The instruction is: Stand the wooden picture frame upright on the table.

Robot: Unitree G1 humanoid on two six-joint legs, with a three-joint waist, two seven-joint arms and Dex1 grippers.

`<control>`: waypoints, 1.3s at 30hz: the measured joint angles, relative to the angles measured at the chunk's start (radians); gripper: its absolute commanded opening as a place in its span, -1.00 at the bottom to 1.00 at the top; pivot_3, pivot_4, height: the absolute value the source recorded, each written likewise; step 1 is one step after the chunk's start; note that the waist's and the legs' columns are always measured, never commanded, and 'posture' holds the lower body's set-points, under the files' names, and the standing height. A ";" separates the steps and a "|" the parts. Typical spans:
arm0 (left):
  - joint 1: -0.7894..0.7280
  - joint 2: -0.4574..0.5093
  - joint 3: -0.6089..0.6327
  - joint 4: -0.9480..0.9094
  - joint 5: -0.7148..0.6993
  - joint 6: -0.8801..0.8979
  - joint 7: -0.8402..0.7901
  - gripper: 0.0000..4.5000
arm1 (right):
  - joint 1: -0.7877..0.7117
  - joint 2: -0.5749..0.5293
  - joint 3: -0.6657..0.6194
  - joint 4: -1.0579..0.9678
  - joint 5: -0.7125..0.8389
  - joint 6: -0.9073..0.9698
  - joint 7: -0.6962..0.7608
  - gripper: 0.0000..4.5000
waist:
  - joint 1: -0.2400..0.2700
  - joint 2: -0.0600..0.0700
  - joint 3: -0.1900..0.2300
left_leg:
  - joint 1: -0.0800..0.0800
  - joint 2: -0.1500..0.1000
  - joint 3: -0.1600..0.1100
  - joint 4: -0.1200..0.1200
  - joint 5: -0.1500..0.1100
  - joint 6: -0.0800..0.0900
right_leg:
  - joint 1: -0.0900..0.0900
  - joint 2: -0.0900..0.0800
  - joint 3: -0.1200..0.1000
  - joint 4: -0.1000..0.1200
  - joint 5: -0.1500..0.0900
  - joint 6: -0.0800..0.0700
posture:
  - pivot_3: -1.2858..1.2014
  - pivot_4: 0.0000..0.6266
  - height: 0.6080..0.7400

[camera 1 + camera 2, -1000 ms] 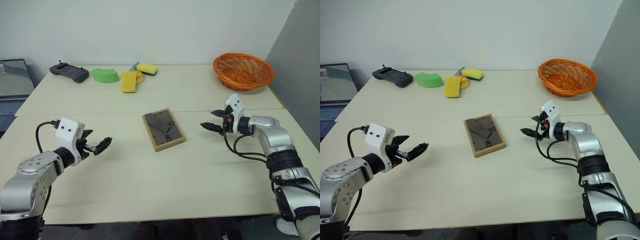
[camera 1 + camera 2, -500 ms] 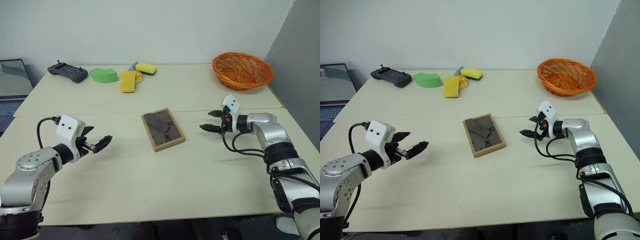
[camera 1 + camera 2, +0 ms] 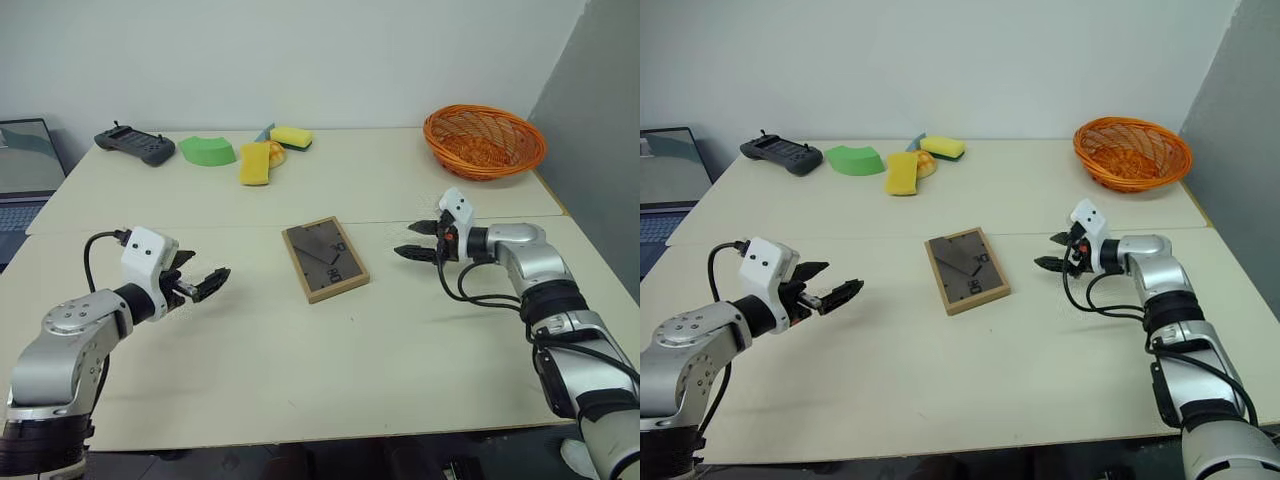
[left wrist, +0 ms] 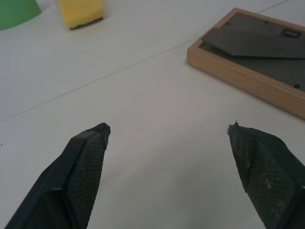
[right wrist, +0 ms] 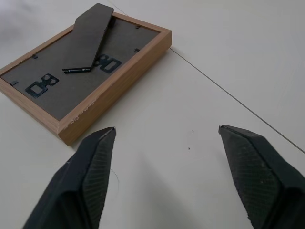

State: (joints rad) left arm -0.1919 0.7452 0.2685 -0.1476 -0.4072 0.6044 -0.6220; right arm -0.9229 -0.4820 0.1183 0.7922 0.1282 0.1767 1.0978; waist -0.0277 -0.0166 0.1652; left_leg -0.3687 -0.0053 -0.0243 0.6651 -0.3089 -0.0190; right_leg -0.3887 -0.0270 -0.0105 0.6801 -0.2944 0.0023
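Frame of light wood, the wooden picture frame [image 3: 325, 259], lies back-up mid-table [image 3: 400, 180]. Left gripper [image 3: 207, 285] hovers at its nine o'clock, right gripper [image 3: 415, 240] at three o'clock; both spread wide, holding nothing.

The wooden picture frame [image 3: 325, 259] lies flat, back up, near the middle of the counter [image 3: 300, 370], just in front of the seam. The left gripper [image 3: 203, 287] hovers to its left, the right gripper [image 3: 415, 241] to its right, both apart from it. Behind, along the far edge, sit a controller [image 3: 137, 145], sponges [image 3: 257, 161] and, far right, a basket [image 3: 485, 141]. A laptop [image 3: 28, 165] stands beyond the left edge.
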 measured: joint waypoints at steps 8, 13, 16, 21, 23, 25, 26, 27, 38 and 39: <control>-0.128 -0.108 -0.153 0.201 0.121 -0.087 0.029 -0.21 | -0.050 0.071 0.029 0.157 -0.112 -0.161 -0.123 -0.53 | -0.001 0.000 0.000 | 0.000 0.000 0.001 0.000 0.002 -0.003 | 0.000 0.000 0.000 0.000 0.000 0.000 | 0.03 -0.52 1.00; -0.215 -0.213 -0.237 0.358 0.171 -0.134 0.034 -0.68 | -0.060 0.127 0.044 0.224 -0.158 -0.205 -0.188 -1.00 | -0.001 0.000 0.000 | -0.001 0.000 0.001 0.001 0.002 -0.004 | -0.001 0.000 0.000 0.000 0.000 0.000 | 0.03 -0.52 1.00; -0.286 -0.266 -0.267 0.436 0.201 -0.167 0.043 -0.93 | -0.063 0.152 0.045 0.239 -0.179 -0.225 -0.210 -1.00 | -0.001 0.000 0.000 | -0.002 0.000 0.001 0.002 0.003 -0.005 | -0.001 0.000 0.000 0.000 0.000 0.000 | 0.03 -0.52 1.00; -0.357 -0.317 -0.327 0.500 0.259 -0.196 0.043 -0.99 | -0.061 0.192 0.060 0.235 -0.193 -0.235 -0.208 -1.00 | -0.002 0.000 0.000 | -0.001 0.000 0.001 0.003 0.003 -0.005 | -0.001 0.000 0.000 0.001 0.000 0.000 | 0.03 -0.52 1.00; -0.362 -0.318 -0.344 0.499 0.275 -0.192 0.039 -0.99 | -0.055 0.212 0.065 0.222 -0.195 -0.235 -0.203 -1.00 | -0.001 0.000 0.000 | -0.001 0.000 0.001 0.003 0.003 -0.005 | 0.000 0.000 0.000 0.002 0.000 0.000 | 0.03 -0.52 1.00; -0.360 -0.318 -0.352 0.483 0.278 -0.179 0.023 -0.99 | -0.041 0.230 0.076 0.198 -0.202 -0.233 -0.203 -1.00 | 0.000 0.000 0.000 | -0.001 0.000 0.000 0.004 0.003 -0.005 | 0.000 0.000 0.000 0.002 0.000 0.000 | 0.03 -0.52 1.00; -0.358 -0.318 -0.354 0.476 0.281 -0.174 0.020 -0.99 | -0.036 0.230 0.078 0.192 -0.205 -0.231 -0.205 -1.00 | 0.001 0.000 0.000 | -0.001 0.000 0.000 0.004 0.003 -0.005 | 0.000 0.000 0.000 0.002 0.000 0.000 | 0.03 -0.52 1.00; -0.356 -0.317 -0.358 0.466 0.284 -0.169 0.018 -0.99 | -0.028 0.227 0.081 0.181 -0.207 -0.229 -0.202 -1.00 | 0.002 0.000 0.000 | -0.001 0.000 0.000 0.005 0.003 -0.005 | 0.000 0.000 0.000 0.002 0.000 0.000 | 0.03 -0.52 1.00; -0.304 -0.271 -0.435 0.271 0.298 -0.047 -0.100 -0.99 | 0.186 0.134 0.101 -0.214 -0.178 -0.038 -0.038 -1.00 | 0.002 0.000 0.000 | -0.008 -0.001 -0.001 0.012 0.003 -0.005 | -0.001 -0.001 -0.001 0.001 0.001 0.001 | 0.03 -0.52 1.00; -0.295 -0.260 -0.445 0.249 0.298 -0.039 -0.119 -0.99 | 0.203 0.126 0.103 -0.252 -0.175 -0.015 -0.026 -1.00 | 0.001 0.000 0.000 | -0.007 -0.001 -0.001 0.012 0.003 -0.005 | -0.001 -0.001 -0.001 0.001 0.001 0.001 | 0.03 -0.52 1.00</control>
State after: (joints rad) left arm -0.4872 0.4848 -0.1767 0.1009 -0.1092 0.5656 -0.7408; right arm -0.7195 -0.3560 0.2211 0.5397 -0.0471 0.1613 1.0721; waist -0.0265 -0.0167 0.1648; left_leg -0.3759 -0.0062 -0.0254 0.6771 -0.3062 -0.0241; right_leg -0.3895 -0.0277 -0.0110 0.6810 -0.2938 0.0035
